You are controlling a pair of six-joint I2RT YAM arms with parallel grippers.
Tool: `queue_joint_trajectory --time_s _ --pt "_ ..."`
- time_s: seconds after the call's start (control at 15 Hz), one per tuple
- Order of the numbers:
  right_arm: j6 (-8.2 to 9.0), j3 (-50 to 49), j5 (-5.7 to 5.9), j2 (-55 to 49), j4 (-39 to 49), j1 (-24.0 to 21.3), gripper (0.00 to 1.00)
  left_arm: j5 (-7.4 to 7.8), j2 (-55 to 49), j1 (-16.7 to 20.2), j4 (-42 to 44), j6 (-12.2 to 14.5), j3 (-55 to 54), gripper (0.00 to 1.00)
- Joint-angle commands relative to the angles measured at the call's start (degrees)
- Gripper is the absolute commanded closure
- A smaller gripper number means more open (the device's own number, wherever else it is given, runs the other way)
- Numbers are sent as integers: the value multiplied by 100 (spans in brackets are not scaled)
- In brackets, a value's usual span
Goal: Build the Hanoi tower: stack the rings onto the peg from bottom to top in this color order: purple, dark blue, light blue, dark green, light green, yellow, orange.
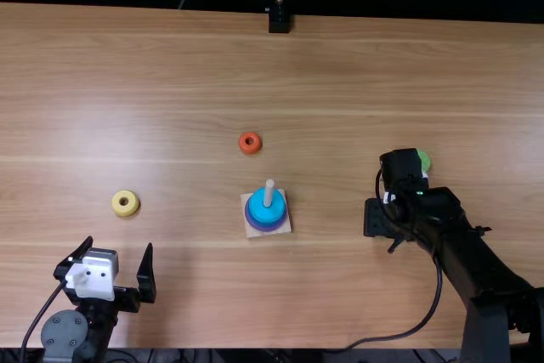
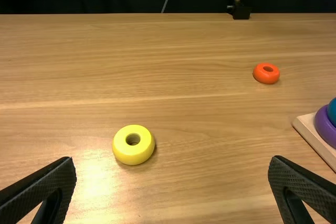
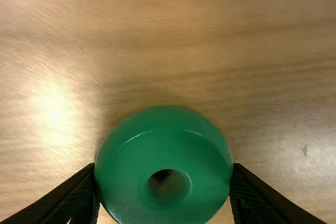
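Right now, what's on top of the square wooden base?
The peg, with a light blue ring above a purple ring. They cover the base's middle; I can't tell what's between them.

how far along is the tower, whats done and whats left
Purple and light blue look stacked on the peg; dark blue, presumably between, is hard to make out. Dark green is in the right end effector. Left to stack after it: light green, yellow and orange, all on the table.

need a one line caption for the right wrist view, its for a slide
Right claw closed on the dark green ring, its hole facing the camera, wooden table beyond.
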Motion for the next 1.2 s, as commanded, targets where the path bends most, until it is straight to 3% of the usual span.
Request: queue_joint_trajectory --time_s 0.0,0.27,0.4,0.47,0.6,0.8,1.13 --pt "58 -21 90 58 50 150 100 123 -69 15 -422 70 -600 0" --pt "184 857 90 -671 -76 599 100 123 -69 15 -422 70 -600 0" --pt "532 1578 121 -706 -973 1117 100 123 -69 15 -422 70 -600 0" --pt "585 2009 100 -697 -1690 1284 100 123 -69 15 -422 70 -600 0" --pt "606 2817 79 -654 -2576 1697 100 123 -69 15 -422 70 -600 0" --pt "595 3855 111 -487 -3219 2181 100 123 -69 15 -422 70 -600 0" --pt "574 5041 111 234 -3483 2638 100 123 -69 15 -422 70 -600 0"
